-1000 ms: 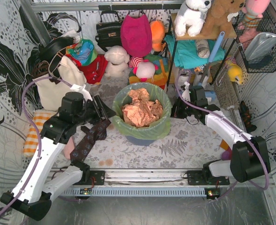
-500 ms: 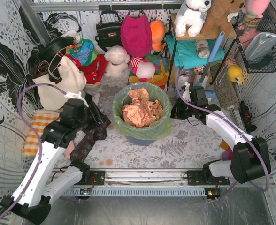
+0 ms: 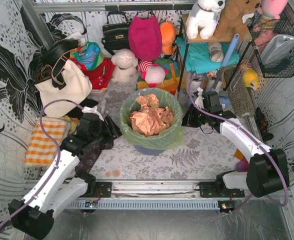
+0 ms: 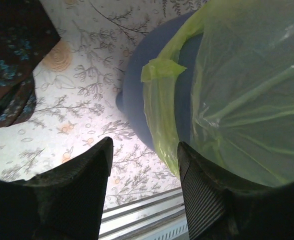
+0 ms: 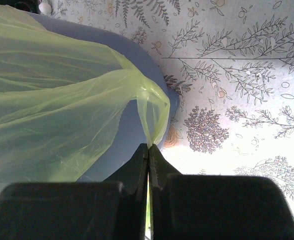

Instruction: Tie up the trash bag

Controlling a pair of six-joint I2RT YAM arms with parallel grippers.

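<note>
Right wrist view shows the right gripper [image 5: 148,148] clenched on a thin twist of the trash bag [image 5: 52,100]. It pinches the lime-green film where this drapes over the blue-grey bin [image 5: 137,55]. The plastic runs taut from the jaws toward 11 o'clock, so I judge this corner is held as one tail for the knot.

From above, the bag sits inside the bin at the middle of the table [image 3: 197,150], its rim folded over the bin's lip and crumpled orange-brown paper [image 3: 151,119] filling it. The right gripper is at the bag's 3 o'clock and the left gripper [image 3: 111,131] at its 9 o'clock.

Seen from the left wrist, the left gripper's fingers [image 4: 72,185] are spread with nothing between them, just beside the bin wall. A loose green flap [image 4: 159,70] lies toward 12 o'clock from the gap. It seems lined up to take the opposite side, giving a second tail. A dark patterned cloth [image 4: 7,60] lies at 10 o'clock, apart from the fingers.
</note>
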